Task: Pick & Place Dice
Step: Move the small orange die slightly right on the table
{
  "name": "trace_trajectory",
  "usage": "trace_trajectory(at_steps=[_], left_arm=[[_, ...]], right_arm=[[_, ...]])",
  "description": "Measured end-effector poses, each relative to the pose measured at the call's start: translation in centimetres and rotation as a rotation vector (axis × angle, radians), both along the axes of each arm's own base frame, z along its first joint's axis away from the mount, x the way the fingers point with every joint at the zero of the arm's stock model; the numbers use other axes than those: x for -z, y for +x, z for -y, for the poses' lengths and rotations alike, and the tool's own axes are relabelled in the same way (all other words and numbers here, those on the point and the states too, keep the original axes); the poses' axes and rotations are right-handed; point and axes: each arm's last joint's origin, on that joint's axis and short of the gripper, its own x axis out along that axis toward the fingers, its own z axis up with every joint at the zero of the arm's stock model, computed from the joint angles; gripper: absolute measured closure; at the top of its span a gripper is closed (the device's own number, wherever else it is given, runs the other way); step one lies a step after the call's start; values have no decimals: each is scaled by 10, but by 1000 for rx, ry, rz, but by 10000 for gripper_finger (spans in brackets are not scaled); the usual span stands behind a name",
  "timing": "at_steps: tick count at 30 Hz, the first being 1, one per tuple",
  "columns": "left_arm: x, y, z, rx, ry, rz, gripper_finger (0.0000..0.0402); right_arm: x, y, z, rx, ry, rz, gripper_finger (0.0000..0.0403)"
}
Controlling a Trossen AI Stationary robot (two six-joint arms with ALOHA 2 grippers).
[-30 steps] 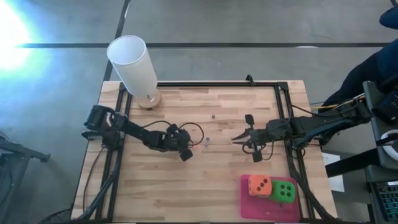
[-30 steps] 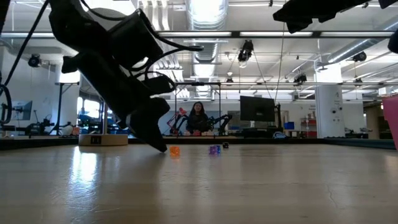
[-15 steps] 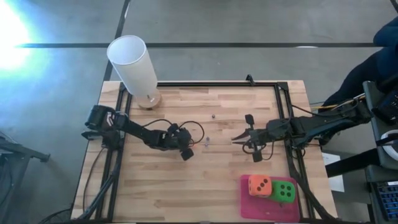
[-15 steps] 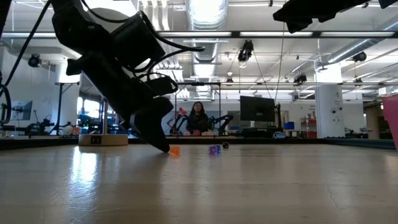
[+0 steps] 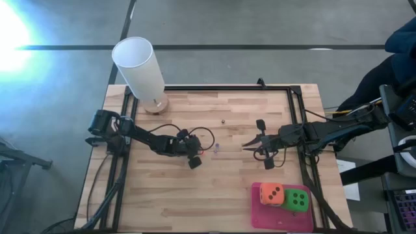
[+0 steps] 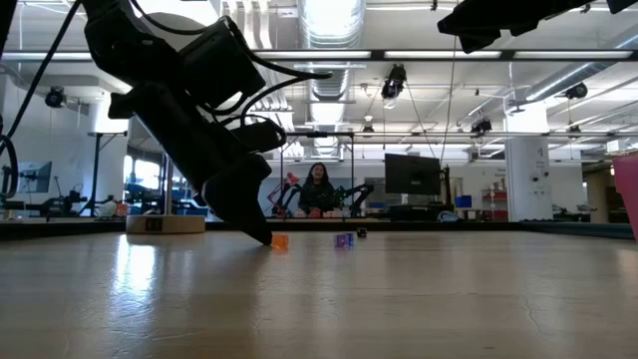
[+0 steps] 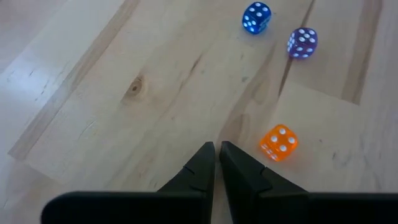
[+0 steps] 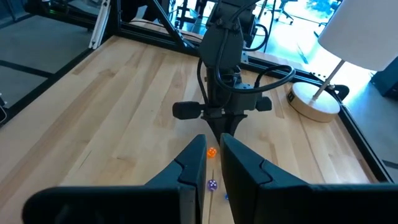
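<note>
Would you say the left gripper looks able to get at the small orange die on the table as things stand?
Probably yes: the left gripper sits low over the wood beside the small orange die, with bare table between them. Its fingers are shut, so they would need to open first.

Bare wood lies open around the small dice [image 7: 278, 142]; the lamp [image 5: 140, 69] stands far off, the mat [image 5: 258, 211] probably too.

Bright even light, white glare at the overhead view's left edge (blown out), ceiling strip lights, soft shadows
</note>
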Motion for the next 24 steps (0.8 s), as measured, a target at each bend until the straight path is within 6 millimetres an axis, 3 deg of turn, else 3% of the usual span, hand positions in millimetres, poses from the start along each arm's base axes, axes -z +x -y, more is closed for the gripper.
trace_trajectory(at_steps=[24], left_arm=[[-1,2,6,110,-46,17,366]], right_arm=[[0,0,0,0,0,0,359]])
